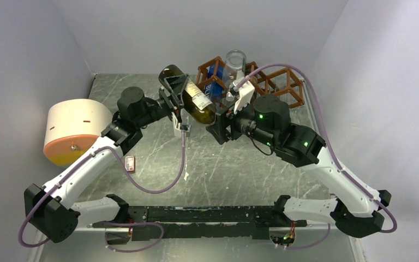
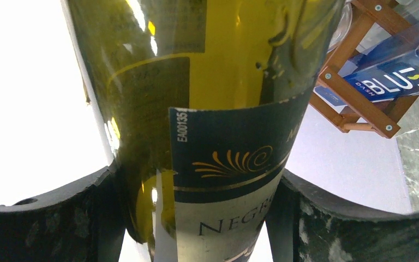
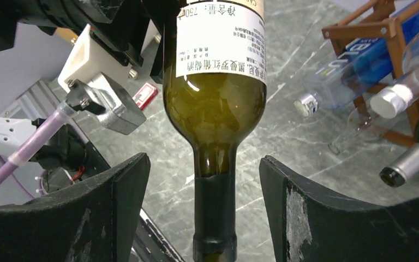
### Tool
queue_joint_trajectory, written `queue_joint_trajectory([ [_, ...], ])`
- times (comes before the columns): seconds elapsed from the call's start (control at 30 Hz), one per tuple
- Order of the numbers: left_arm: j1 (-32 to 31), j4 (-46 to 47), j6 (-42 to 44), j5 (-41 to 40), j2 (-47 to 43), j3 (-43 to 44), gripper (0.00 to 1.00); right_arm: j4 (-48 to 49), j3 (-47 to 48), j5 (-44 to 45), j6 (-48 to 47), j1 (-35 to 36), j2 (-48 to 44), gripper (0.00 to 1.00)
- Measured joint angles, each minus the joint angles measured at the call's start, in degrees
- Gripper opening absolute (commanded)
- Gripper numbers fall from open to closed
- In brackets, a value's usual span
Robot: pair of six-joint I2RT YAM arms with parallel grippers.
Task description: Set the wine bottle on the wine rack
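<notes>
Green wine bottle (image 1: 196, 101) clamped in left jaws (mid-body); right jaws wide astride neck, seemingly clear; wine rack (image 2: 357, 102) beyond.

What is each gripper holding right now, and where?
Left gripper grips the wine bottle at its labelled body. Right gripper holds nothing: open, fingers either side of the neck, not touching.

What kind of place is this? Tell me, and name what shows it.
Probably a robot test booth: plain pale walls box in a marble-patterned table, the left arm and right arm are bolted at its near edge, and the wine rack looks like a prop.
</notes>
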Motion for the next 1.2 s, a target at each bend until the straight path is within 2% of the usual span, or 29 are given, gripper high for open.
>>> queue_joint_trajectory([
  [0.13, -1.01, -0.44, 3.17, -0.44, 0.48, -0.07, 0.07, -1.75, 0.04, 0.50, 1.64, 0.00, 1.90, 0.74],
  [0.33, -1.60, 0.02, 4.94, -0.72, 0.46, -0.94, 0.07, -2.29, -0.07, 1.31, 2.71, 0.00, 5.07, 0.62],
  [0.57, -1.84, -0.35, 6.25, -2.95, 0.42, -2.51, 0.07, -2.25, -1.11, 0.46, 3.69, 0.00, 8.13, 0.62],
  [0.7, -2.27, -0.24, 5.95, -3.34, 0.44, -2.51, 0.07, -1.66, -2.84, 0.15, 4.28, 0.00, 8.13, 0.66],
  [0.83, -2.45, -0.24, 4.74, -3.54, 0.44, -2.51, 0.07, -1.51, -3.93, 0.15, 4.74, 0.00, 8.15, 0.64],
  [0.9, -2.45, -0.35, 3.85, -3.76, 0.44, -2.51, 0.07, -1.40, -4.44, 0.13, 4.87, 0.00, 8.15, 0.55],
  [1.1, -2.32, -3.48, 2.14, -5.31, 1.29, -1.11, 0.07, -1.33, -5.40, 0.24, 5.27, 0.04, 8.09, 0.06],
  [1.13, -2.29, -3.63, 2.05, -5.33, 1.36, -1.09, 0.12, -1.36, -5.46, 0.35, 5.46, 0.11, 8.09, 0.00],
  [1.2, -2.32, -3.74, 2.03, -5.38, 1.40, -1.09, 0.27, -1.42, -5.53, 0.70, 5.33, 0.09, 8.09, 0.00],
])
